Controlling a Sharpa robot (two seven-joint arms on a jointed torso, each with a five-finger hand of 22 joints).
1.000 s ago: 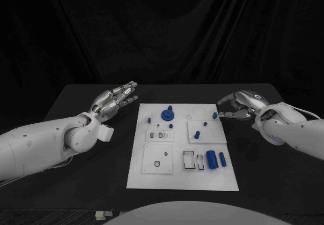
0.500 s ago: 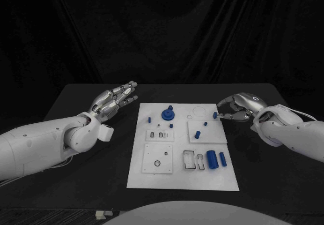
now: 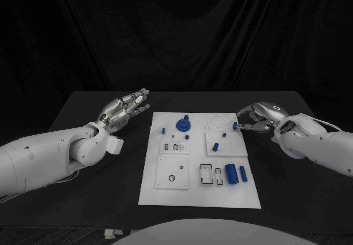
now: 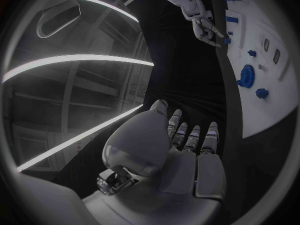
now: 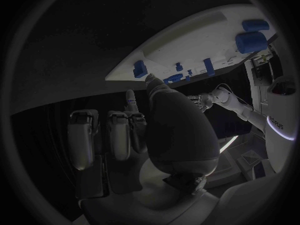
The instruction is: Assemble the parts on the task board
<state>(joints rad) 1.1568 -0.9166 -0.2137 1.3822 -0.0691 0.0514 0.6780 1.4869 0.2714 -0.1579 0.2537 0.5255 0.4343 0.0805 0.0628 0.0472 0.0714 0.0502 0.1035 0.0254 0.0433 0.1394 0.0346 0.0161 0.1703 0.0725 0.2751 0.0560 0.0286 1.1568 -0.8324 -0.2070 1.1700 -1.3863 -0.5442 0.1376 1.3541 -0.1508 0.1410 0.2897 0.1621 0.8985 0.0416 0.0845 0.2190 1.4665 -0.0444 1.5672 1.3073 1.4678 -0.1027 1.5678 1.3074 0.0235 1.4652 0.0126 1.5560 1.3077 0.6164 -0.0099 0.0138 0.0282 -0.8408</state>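
The white task board (image 3: 198,196) lies in the middle of the black table. On it are a round blue part (image 3: 181,124), several short blue pegs (image 3: 215,146) and two blue cylinders (image 3: 230,172). My left hand (image 3: 125,108) hovers beside the board's far left corner, holding nothing, with its fingers stretched out and apart (image 4: 178,150). My right hand (image 3: 254,118) is at the board's far right edge. Its thumb and a fingertip reach a small blue part (image 3: 234,124) there. The right wrist view puts the thumb tip right beside that part (image 5: 139,68); a firm pinch cannot be made out.
Recessed white blocks with slots (image 3: 174,147) and a plate with holes (image 3: 172,173) sit on the board's left half. Bare black table lies on both sides of the board. A dark curtain hangs behind the table.
My right hand has sunk slightly toward the small blue part, which stays in place. The left hand has not moved.
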